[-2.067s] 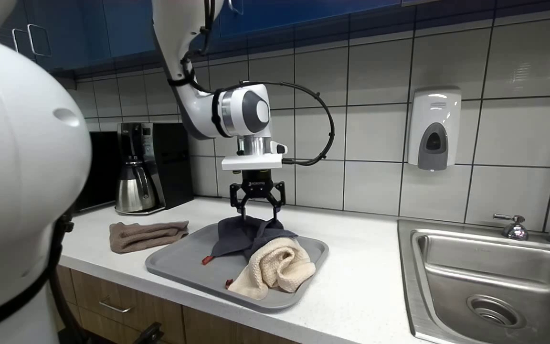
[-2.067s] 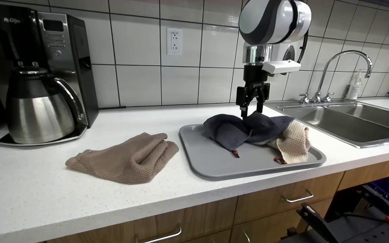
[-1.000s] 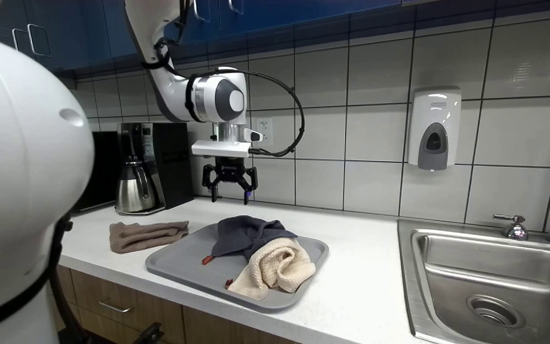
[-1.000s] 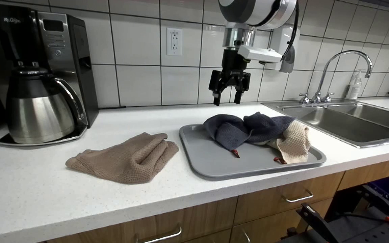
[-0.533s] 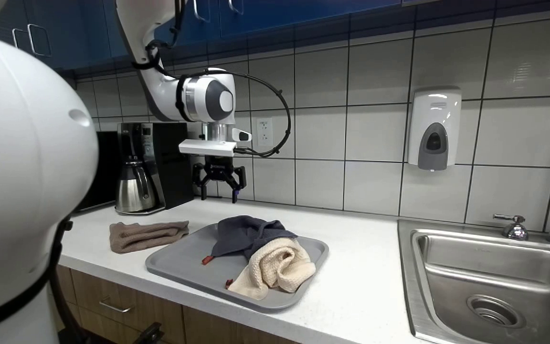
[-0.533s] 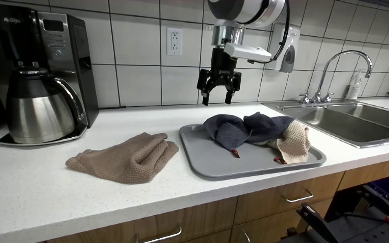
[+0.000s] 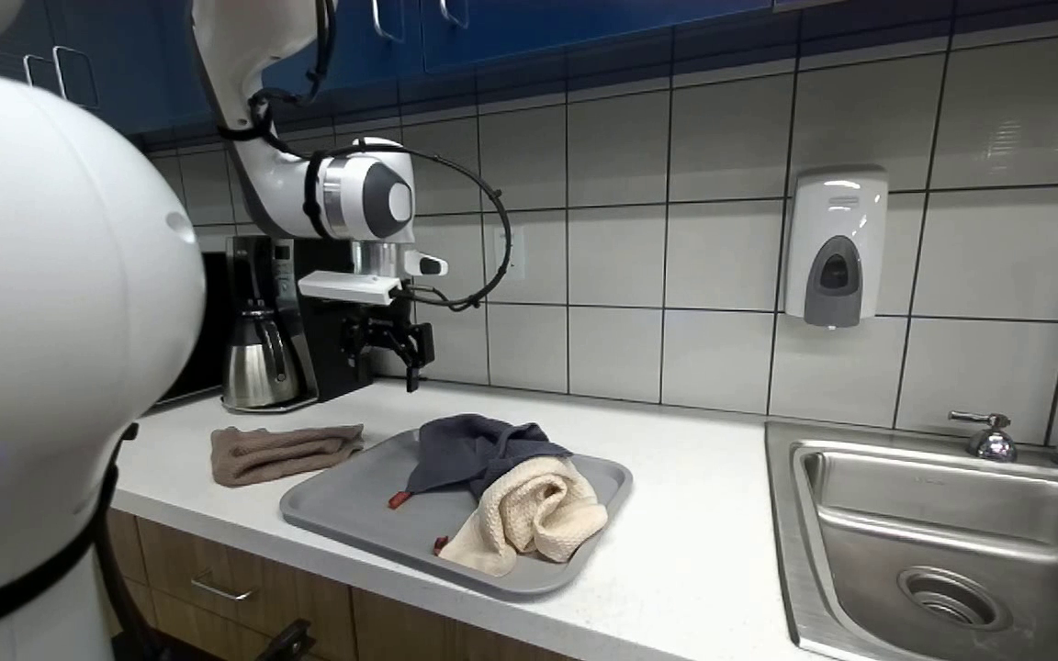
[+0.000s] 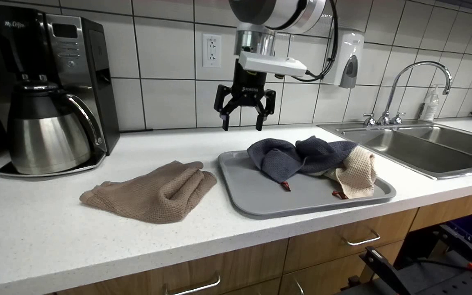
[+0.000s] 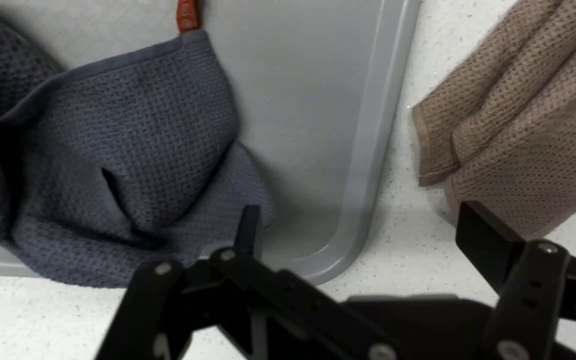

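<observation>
My fingers [image 9: 485,240] are black. Grey tray [image 8: 256,188] — on it, navy waffle-weave towel [image 8: 316,155] and cream towel [image 8: 359,172]; beside it, brown waffle-weave towel [image 8: 154,192].

Coarse, waffle-weave cloth makes up the brown towel [image 8: 150,196], the navy towel [image 9: 148,110] and the cream towel [image 7: 529,514]. The tray [image 9: 313,100] looks like matt plastic; the worktop [image 8: 35,229] is smooth. The gripper [image 8: 242,124] is mostly matt, the jug [image 8: 49,139] shiny metal, the wall tiles [image 7: 621,257] glossy, the drawers [image 8: 322,246] wood-grained.
</observation>
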Controlling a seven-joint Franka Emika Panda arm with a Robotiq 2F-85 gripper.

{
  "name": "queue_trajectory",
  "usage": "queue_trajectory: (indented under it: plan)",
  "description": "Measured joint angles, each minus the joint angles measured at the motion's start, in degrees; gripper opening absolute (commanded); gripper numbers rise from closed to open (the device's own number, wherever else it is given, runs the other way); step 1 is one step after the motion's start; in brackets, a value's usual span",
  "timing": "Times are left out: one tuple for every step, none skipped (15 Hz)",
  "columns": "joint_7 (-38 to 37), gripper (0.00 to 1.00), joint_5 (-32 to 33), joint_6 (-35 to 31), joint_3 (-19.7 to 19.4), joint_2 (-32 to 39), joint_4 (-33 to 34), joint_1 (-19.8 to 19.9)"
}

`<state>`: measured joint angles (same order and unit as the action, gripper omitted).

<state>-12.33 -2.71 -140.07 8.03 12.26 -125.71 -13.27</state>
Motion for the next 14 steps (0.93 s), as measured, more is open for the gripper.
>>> queue_trajectory:
  plan:
    - [-2.22,1.0,0.21,-0.16,0.15,0.14,0.2,-0.82]
    - [-4.22,1.0,0.55,-0.28,0.29,0.24,0.45,-1.6]
    - [-6.2,1.0,1.03,-0.29,0.33,0.34,0.76,-2.42]
    - [-8.08,1.0,1.65,-0.29,0.34,0.46,1.12,-3.15]
    - [-9.97,1.0,2.35,-0.29,0.35,0.62,1.46,-3.81]
    - [-11.79,1.0,3.06,-0.27,0.34,0.82,1.81,-4.41]
    - [-13.6,1.0,3.87,-0.21,0.34,1.09,2.17,-4.95]
    - [-15.29,1.0,4.7,-0.11,0.34,1.43,2.55,-5.42]
    - [-16.9,1.0,5.38,0.05,0.33,1.84,2.97,-5.85]
    - [-18.42,1.0,5.91,0.18,0.32,2.33,3.44,-6.28]
    - [-19.87,1.0,6.37,0.3,0.32,2.85,3.89,-6.69]
    - [-21.29,1.0,6.53,0.43,0.32,3.41,4.36,-7.1]
    - [-22.58,1.0,6.53,0.59,0.32,4.04,4.88,-7.56]
    - [-23.98,1.0,6.53,0.8,0.33,4.72,5.48,-8.06]
